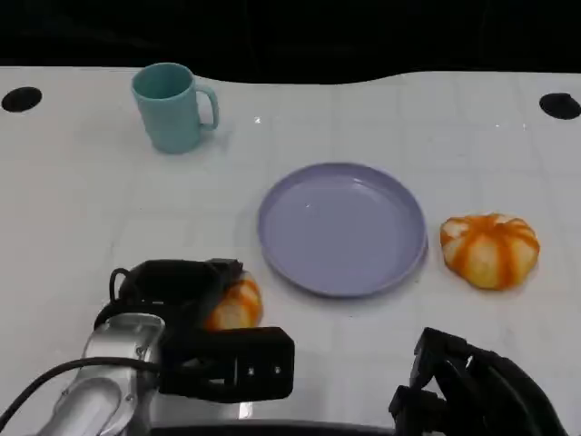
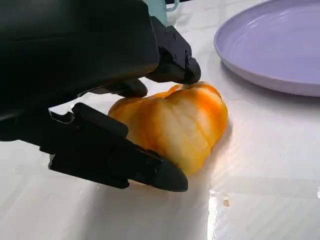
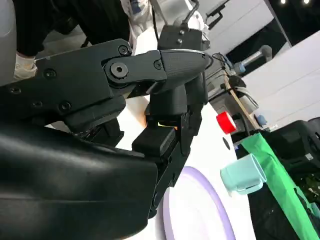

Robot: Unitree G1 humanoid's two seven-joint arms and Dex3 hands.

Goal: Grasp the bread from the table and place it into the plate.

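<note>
Two bread rolls lie on the table (image 1: 82, 182). Left hand (image 1: 195, 313) moves its open fingers (image 2: 165, 175) around the near bread (image 2: 172, 125), beside the purple plate (image 1: 342, 227). Right hand (image 1: 472, 391) rests idle, finger state unclear. Next, seemingly: lift and carry over the plate.

The head view looks down over the white table (image 1: 109, 182). The left wrist view sits low and close behind its hand, sharing the lavender plate (image 1: 342, 227). The right wrist view, seemingly tilted, shares it too.
</note>
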